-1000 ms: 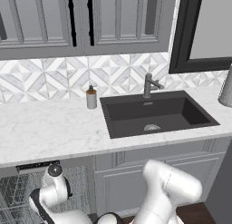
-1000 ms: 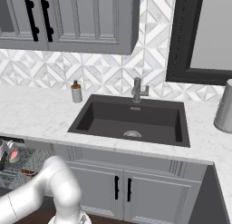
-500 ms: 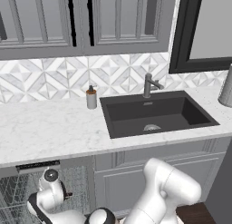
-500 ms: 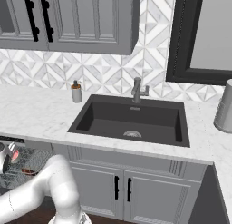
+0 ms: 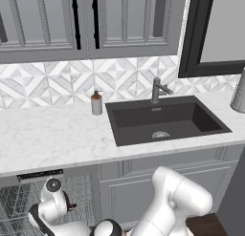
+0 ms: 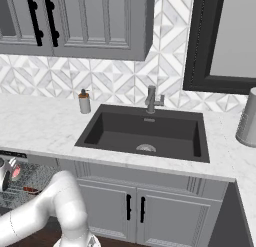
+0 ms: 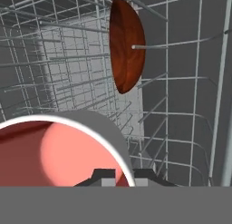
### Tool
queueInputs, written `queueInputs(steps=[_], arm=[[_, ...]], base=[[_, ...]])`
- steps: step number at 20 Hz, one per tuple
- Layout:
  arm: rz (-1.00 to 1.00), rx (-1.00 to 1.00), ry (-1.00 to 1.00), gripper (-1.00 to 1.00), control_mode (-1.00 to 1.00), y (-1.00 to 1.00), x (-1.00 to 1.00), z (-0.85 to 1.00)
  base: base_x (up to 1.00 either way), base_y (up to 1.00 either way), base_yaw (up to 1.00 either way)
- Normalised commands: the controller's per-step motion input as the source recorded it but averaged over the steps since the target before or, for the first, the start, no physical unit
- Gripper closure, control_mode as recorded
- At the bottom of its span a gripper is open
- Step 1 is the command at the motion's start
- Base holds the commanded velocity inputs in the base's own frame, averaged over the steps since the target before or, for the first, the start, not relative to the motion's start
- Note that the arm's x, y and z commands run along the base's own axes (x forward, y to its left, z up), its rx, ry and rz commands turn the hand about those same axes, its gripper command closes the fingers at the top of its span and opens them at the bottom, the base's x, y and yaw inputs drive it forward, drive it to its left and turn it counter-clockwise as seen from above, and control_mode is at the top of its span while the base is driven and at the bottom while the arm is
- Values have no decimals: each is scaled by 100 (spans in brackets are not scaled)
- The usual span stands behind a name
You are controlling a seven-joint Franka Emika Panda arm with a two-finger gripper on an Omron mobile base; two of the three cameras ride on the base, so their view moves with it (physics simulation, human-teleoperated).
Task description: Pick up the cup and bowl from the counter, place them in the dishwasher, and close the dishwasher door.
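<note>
Cup (image 7: 59, 150) in end effector (image 7: 121, 177) — dishwasher (image 7: 190, 105) rack

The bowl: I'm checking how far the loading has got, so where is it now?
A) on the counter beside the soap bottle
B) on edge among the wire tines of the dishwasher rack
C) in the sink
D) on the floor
B. In the hand view the reddish-brown bowl stands on edge among the grey tines of the rack, beyond the cup close at the gripper.
</note>
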Motion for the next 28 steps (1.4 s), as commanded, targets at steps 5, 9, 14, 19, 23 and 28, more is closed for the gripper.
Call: queueInputs(steps=[5,9,14,19,23,28], arm=[[0,0,0,-100,-100,2,-37,-98],[0,0,1,-100,-100,0,-63,-100],[0,0,0,-100,-100,0,-59,-78],[-1,0,-9,-100,-100,-4,-94,11],[0,0,1,-100,-100,-21,-93,67],[6,0,15,-100,-100,-41,-70,78]], base=[[0,0,0],[0,0,0],[0,0,0],[0,0,0],[0,0,0],[0,0,0]])
